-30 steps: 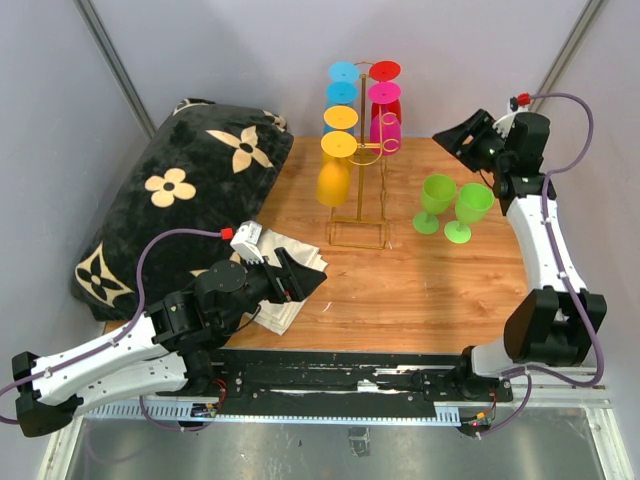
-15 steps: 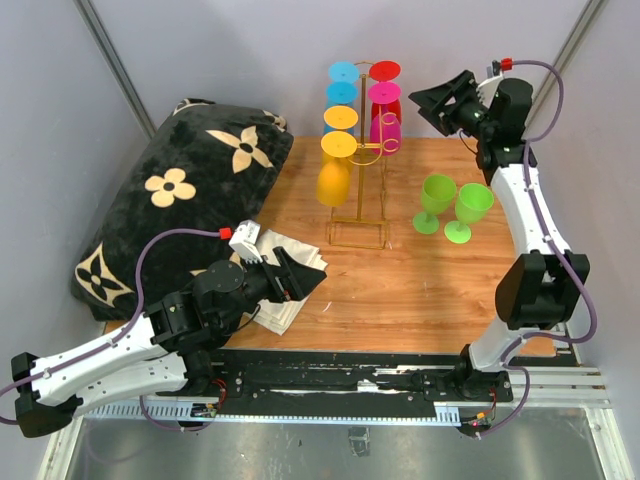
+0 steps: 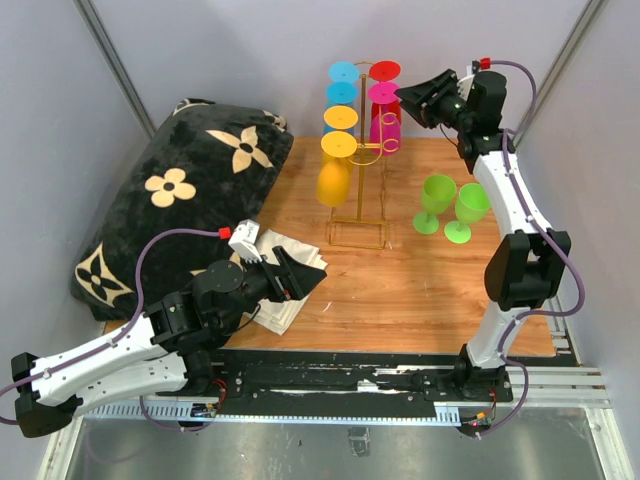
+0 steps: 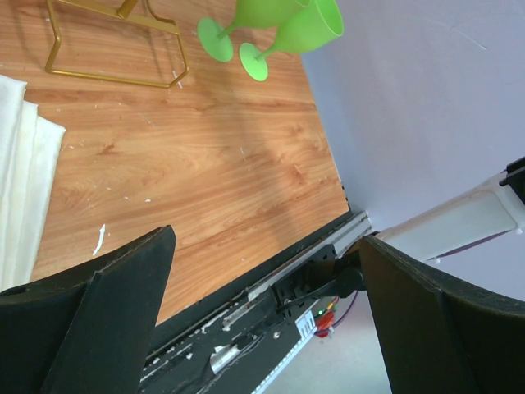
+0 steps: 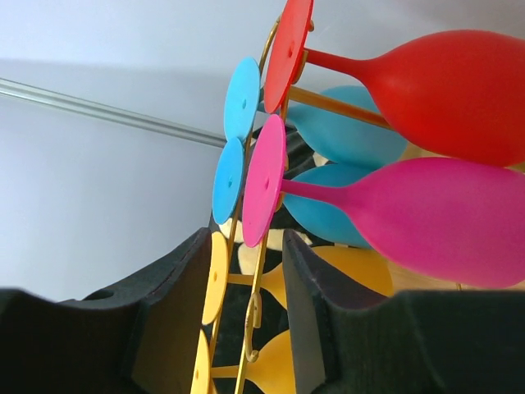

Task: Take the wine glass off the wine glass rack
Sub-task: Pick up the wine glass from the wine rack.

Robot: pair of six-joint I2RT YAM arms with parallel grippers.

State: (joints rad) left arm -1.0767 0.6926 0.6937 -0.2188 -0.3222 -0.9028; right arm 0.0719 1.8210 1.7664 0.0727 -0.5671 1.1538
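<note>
From the top view, the rack (image 3: pixel 360 195) stands mid-bench, well back, with coloured glasses hanging bowl-down from its loops, their round feet uppermost. The right pincer (image 3: pixel 405 100) is raised beside the upper right loops, level with the pink glass (image 3: pixel 385 130), which I take to be the one to lift off; the red glass (image 3: pixel 388 108) hangs just above it, and the blue ones (image 3: pixel 342 82) and yellow ones (image 3: pixel 333 180) are on the other side. Two green glasses (image 3: pixel 455 205) stand on the bench (image 3: pixel 420 290) to the right, and a pillow (image 3: pixel 190 190) and a folded cloth (image 3: pixel 290 265) lie to the left. The left pincer (image 3: pixel 300 280) hovers above the cloth. In its wrist view the left pincer (image 4: pixel 267 238) gapes fully wide and holds nothing. In the right wrist view the right pincer (image 5: pixel 246 279) is partly open and empty, its fingers either side of the rack wire below the pink foot. The pink glass (image 5: pixel 443 217) looks like light, stiff, smooth plastic, so the thin stem near the foot seems the best hold. The red glass (image 5: pixel 451 90) crowds it closely, and the slim rack could tip if the foot snags.
</note>
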